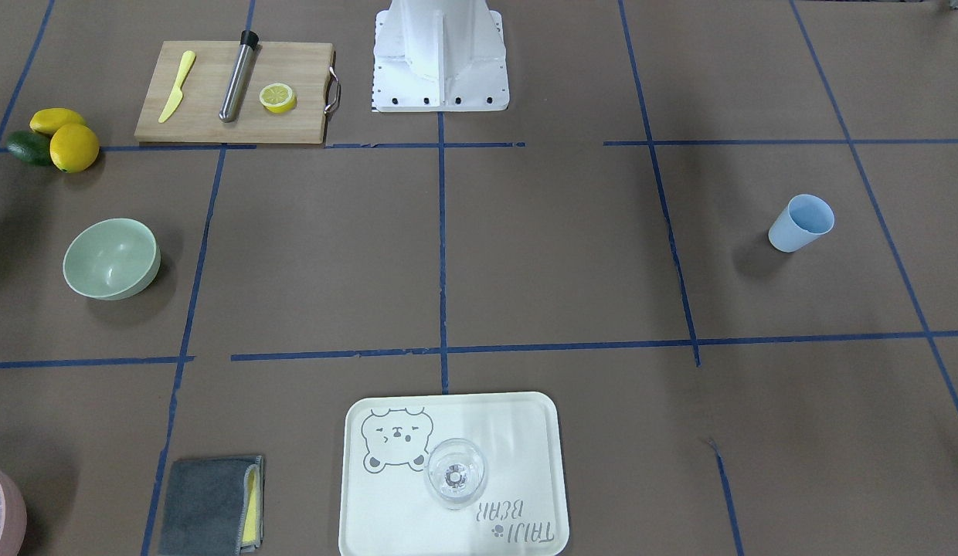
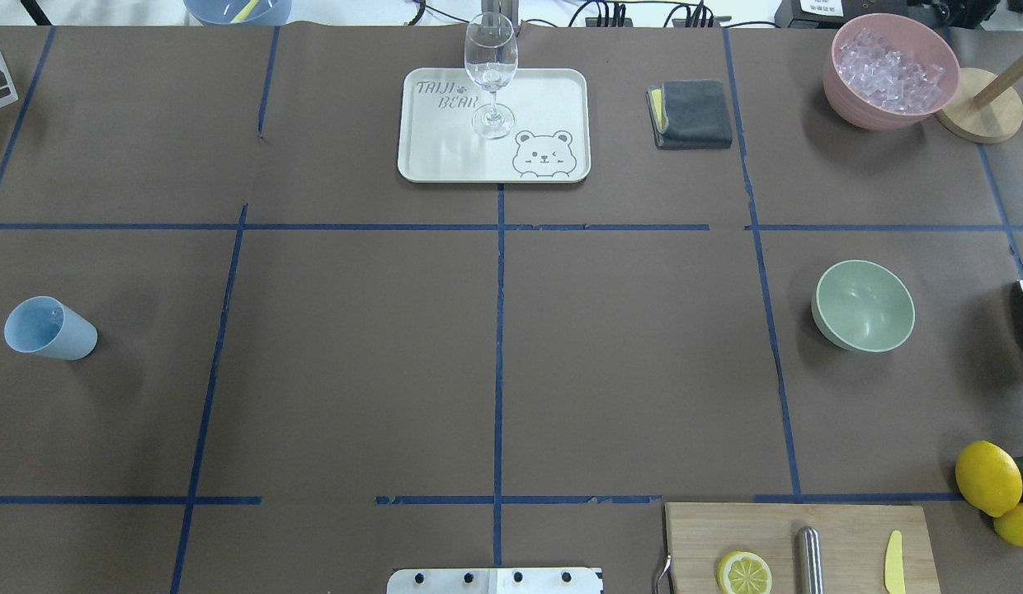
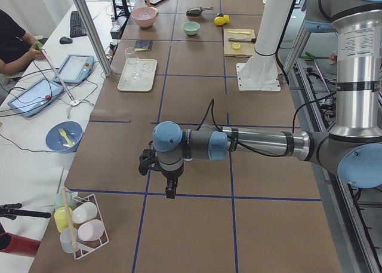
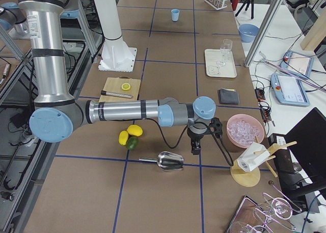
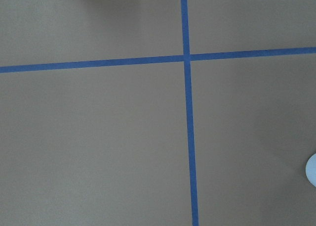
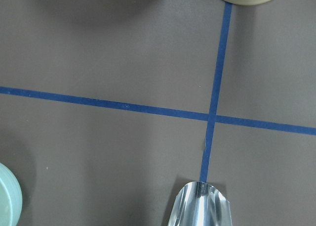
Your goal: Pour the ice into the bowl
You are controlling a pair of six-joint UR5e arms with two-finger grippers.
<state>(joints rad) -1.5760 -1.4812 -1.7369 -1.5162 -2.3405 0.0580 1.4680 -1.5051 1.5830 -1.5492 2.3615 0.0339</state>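
The pale mint-green bowl (image 1: pixel 110 259) (image 2: pixel 864 305) stands upright, with nothing showing inside, on the robot's right side of the table; its rim (image 6: pixel 9 199) clips the right wrist view's lower left. The ice is in view. My right gripper (image 4: pixel 195 149) points down over the table between a metal scoop (image 4: pixel 170 161) (image 6: pixel 200 206) and the pink container (image 4: pixel 245 130); I cannot tell whether it is open or shut. Far off, my left gripper (image 3: pixel 170 191) hangs over bare table near the blue cup (image 2: pixel 49 328) (image 1: pixel 801 222); I cannot tell its state either.
The pink container (image 2: pixel 889 70) is full of icy pieces, beside a wooden stand (image 2: pixel 980 115). A white tray (image 2: pixel 544 99) carries a clear glass (image 2: pixel 490 74). A grey cloth (image 2: pixel 691 114), lemons (image 2: pixel 987 477) and a cutting board (image 2: pixel 841 528) sit on the robot's right.
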